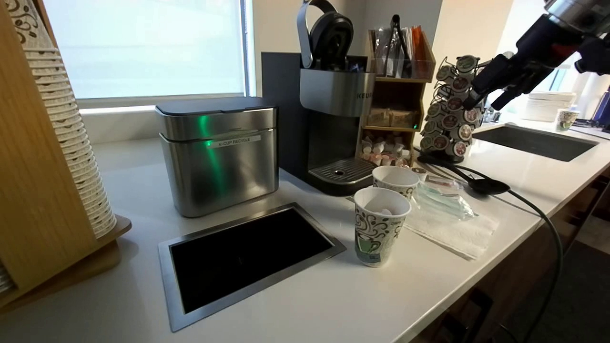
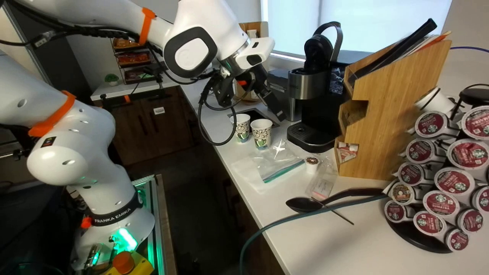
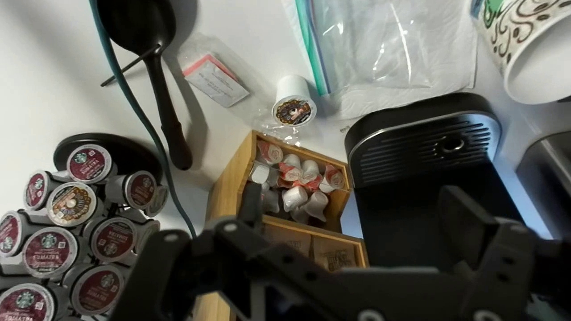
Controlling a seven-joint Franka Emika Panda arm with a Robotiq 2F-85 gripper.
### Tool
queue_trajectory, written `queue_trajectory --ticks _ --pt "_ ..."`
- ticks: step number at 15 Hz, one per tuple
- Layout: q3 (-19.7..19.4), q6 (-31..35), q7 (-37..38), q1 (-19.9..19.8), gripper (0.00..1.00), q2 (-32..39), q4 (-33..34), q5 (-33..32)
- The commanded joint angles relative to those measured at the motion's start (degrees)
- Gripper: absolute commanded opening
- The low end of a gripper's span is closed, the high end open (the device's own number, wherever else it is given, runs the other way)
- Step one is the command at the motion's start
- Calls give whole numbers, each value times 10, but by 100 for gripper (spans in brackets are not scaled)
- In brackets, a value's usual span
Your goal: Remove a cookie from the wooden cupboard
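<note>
Presently, your gripper [image 3: 351, 203] is spread wide, holding nothing; beyond its jaws, off-centre, stands the wooden cupboard [image 3: 228, 182], no cookie discernible. Square up before reaching in, avoiding the coffee machine [image 3: 403, 203].

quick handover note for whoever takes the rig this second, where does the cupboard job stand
Tool: open, holding nothing, outside the wooden cupboard.
Cupboard: beside the coffee machine; white tubs in the bottom compartment, brown packets in the one above.
Cookie: none I can make out in any view.
Done: no removal to be seen.
Remaining: find the cookie, grip it, take it out.
</note>
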Motion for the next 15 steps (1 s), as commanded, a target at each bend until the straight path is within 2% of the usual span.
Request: queue_trajectory --ticks 1,3,5,8,9,10,11,12,13,14,15 --pt "31 57 52 -40 100 4 -15 -41" --pt "62 122 97 -85 100 33 -12 -77" --pt "126 199 159 -184 100 75 1 -168" --pt "192 180 291 -313 100 80 26 -308" --pt "231 156 335 -358 100 86 48 -334" --pt "176 183 262 -289 100 74 14 -281" --pt "200 180 291 -326 100 78 25 -305" --pt "213 178 303 -345 100 82 34 -313" --pt "220 176 308 -352 100 84 38 -316" --pt "246 157 326 -371 100 94 49 -329" --pt "260 142 334 -375 100 102 54 -329"
